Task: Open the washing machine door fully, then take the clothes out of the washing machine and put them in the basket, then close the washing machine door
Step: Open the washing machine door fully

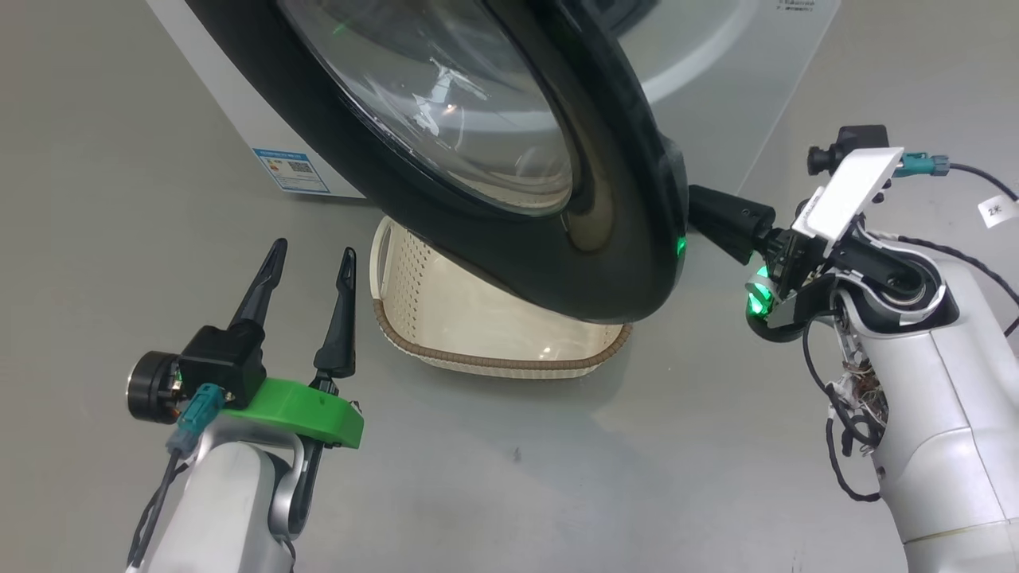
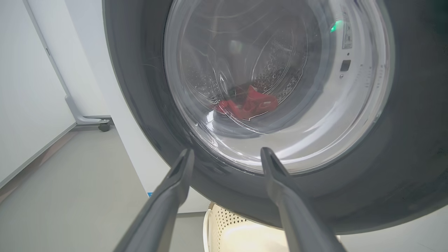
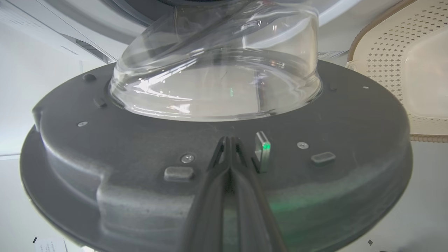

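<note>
The glossy black washing machine door [image 1: 621, 239] stands partly open, swung out over the basket [image 1: 493, 334]. My right gripper [image 3: 230, 141] is shut, its tips resting on the door's grey inner face beside the metal latch [image 3: 262, 151], below the clear glass bowl [image 3: 217, 70]. In the head view its fingers [image 1: 720, 216] reach behind the door's edge. To the lower left, my left gripper [image 1: 311, 253] is open and empty, in front of the door's outer side [image 2: 140, 105]. Red clothes [image 2: 246, 105] lie in the steel drum, seen through the glass. The white washing machine [image 1: 716, 72] stands behind.
The cream basket [image 2: 238, 234] sits on the grey floor right under the door, against the machine's front. A blue sticker [image 1: 290, 169] marks the machine's lower front. A wheeled stand foot [image 2: 91, 120] is by the white wall to the machine's left. Open floor lies around both arms.
</note>
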